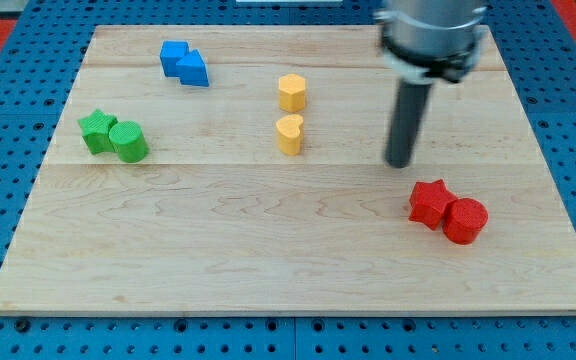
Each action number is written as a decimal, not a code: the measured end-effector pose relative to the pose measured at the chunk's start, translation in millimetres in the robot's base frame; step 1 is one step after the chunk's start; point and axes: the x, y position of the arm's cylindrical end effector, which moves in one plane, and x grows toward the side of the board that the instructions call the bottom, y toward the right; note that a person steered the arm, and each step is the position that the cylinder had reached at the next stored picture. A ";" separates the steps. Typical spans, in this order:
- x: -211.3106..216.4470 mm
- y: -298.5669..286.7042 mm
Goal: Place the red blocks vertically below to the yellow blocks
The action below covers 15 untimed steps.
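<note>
Camera view: you see my tip [400,163] resting on the wooden worktop [218,260], just above the 2 red blocks and apart from them. No hand is fitted, so nothing is grasped.

The red star block [429,202] touches the red cylinder [465,220] at the view's lower right.

The yellow hexagon block [291,92] sits directly above the yellow heart block [289,133], near the top centre.

2 blue blocks [185,64] lie upper left.

The green star block [97,130] touches the green cylinder [128,141] at the left.
</note>
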 end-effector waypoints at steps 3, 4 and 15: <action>63.2 12.6; 81.2 -30.7; 30.0 -180.0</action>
